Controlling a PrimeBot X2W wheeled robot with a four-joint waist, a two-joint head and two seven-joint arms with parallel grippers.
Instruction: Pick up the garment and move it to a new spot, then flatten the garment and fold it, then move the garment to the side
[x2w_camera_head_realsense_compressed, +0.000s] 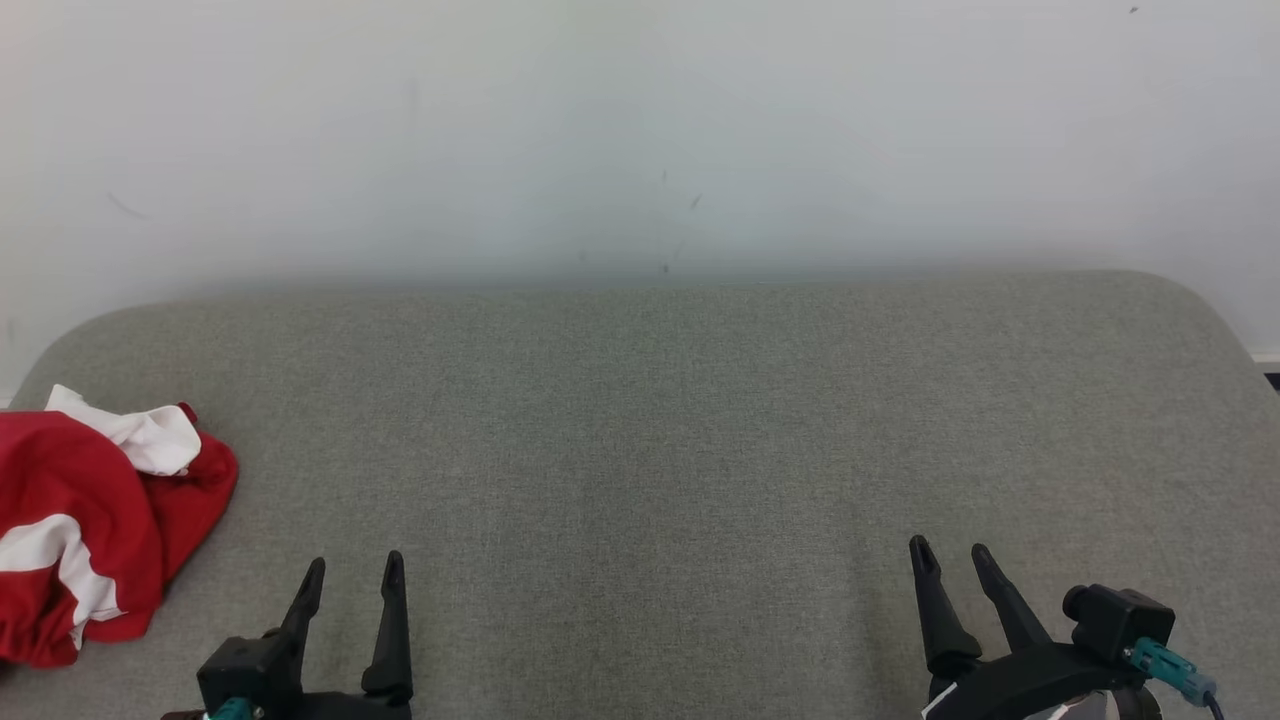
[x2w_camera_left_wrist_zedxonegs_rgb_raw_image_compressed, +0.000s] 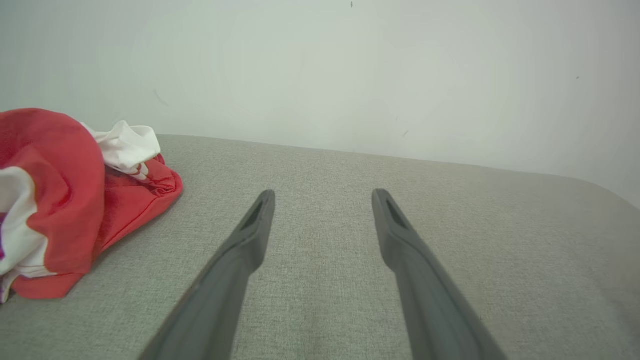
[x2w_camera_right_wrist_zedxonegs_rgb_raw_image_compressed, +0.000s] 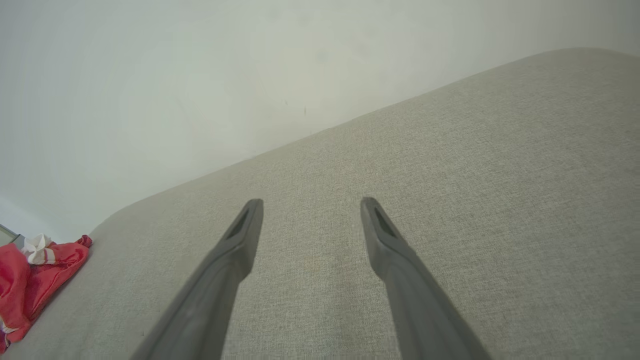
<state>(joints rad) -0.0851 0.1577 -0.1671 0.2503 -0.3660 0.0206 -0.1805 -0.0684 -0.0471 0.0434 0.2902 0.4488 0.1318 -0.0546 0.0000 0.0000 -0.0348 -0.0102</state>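
**Garment (x2w_camera_head_realsense_compressed: 95, 520) waiting at the left edge, pick-up not yet begun**

Pale wall (x2w_camera_head_realsense_compressed: 640, 130) is filling the far side of the scene, and a grey woven cushion (x2w_camera_head_realsense_compressed: 640, 450) is spreading wide below it. The red-and-white garment is lying crumpled in a heap at the cushion's near left edge, partly running out of the head view. The left gripper (x2w_camera_head_realsense_compressed: 355, 562) is hovering near the heap, just to its right and not touching it, with its jaws standing wide and nothing between them. The right gripper (x2w_camera_head_realsense_compressed: 949, 548) is waiting well apart at the near right, likewise spread wide and empty.

By my reading, the first step is only beginning. The next move is calling for the left arm to swing left, lower its fingers over a raised fold of cloth, pinch it, and carry the heap toward the cushion's middle, where there is room for flattening.
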